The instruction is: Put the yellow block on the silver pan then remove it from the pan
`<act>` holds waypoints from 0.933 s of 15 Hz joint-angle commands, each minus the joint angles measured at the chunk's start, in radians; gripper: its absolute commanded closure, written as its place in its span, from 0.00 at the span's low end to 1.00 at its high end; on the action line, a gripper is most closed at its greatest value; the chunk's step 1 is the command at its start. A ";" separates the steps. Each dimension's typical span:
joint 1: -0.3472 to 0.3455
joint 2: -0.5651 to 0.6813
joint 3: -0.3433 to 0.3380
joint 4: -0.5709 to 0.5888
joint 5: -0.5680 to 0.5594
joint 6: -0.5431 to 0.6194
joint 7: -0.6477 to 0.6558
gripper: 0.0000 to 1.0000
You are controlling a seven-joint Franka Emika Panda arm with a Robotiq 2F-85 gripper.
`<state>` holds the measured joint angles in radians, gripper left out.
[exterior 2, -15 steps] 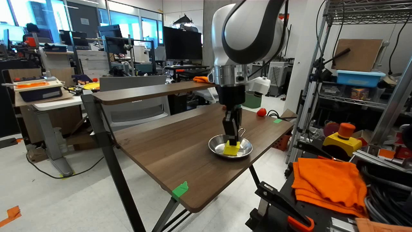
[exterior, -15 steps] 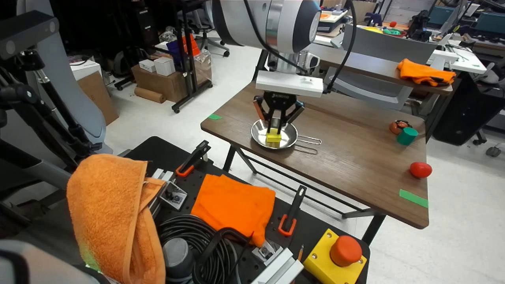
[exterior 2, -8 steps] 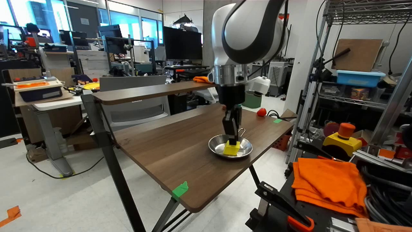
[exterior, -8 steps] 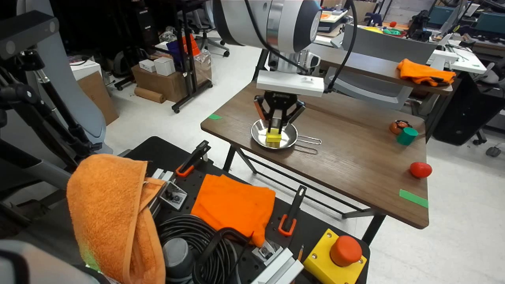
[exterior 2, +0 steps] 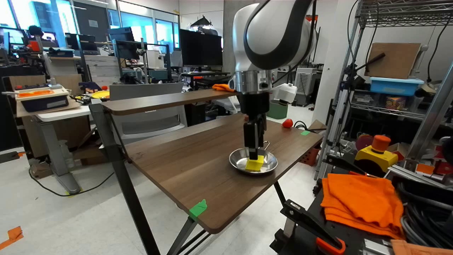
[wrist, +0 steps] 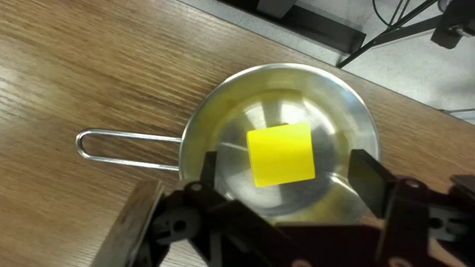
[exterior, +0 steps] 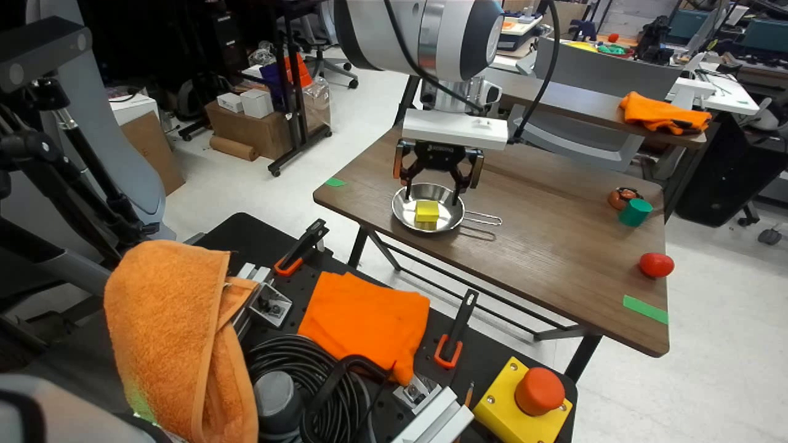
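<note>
One yellow block [wrist: 281, 154] sits on the bottom of the silver pan [wrist: 330, 141], near its middle, turned slightly against the line of my jaws. They are spread wide, a finger [wrist: 371, 185] on either side of the block with a gap, so I grip nothing. I judge the placing half done and the taking-out half not. If I back off, I should rise straight up, because sideways drift could catch the pan's wall or knock the block. For the removal I would centre on the block, twist a touch to meet its faces squarely, close gently, and clear the rim before travelling out over the desk [exterior: 542, 209].

My wrist view gives me those gaps and the whole wire handle [wrist: 148, 137] reaching out from the pan. In an exterior view a dark fingertip [exterior 2: 253, 152] covers part of the block as if touching it, and much of the handle is hidden. Whether I brush the pan, I cannot tell. Both exterior views show a red rounded object [exterior: 657, 264], well apart from the pan on its handle side; in an exterior view a green cylinder [exterior: 635, 212] shows out that way too. My wrist view has neither.
</note>
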<state>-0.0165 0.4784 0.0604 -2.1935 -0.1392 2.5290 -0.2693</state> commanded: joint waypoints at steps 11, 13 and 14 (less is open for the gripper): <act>0.007 0.047 -0.022 0.072 -0.014 -0.101 0.009 0.00; 0.007 0.051 -0.022 0.078 -0.014 -0.107 0.009 0.00; 0.008 0.053 -0.022 0.080 -0.014 -0.108 0.009 0.00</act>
<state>-0.0185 0.5101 0.0484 -2.1488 -0.1393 2.4551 -0.2684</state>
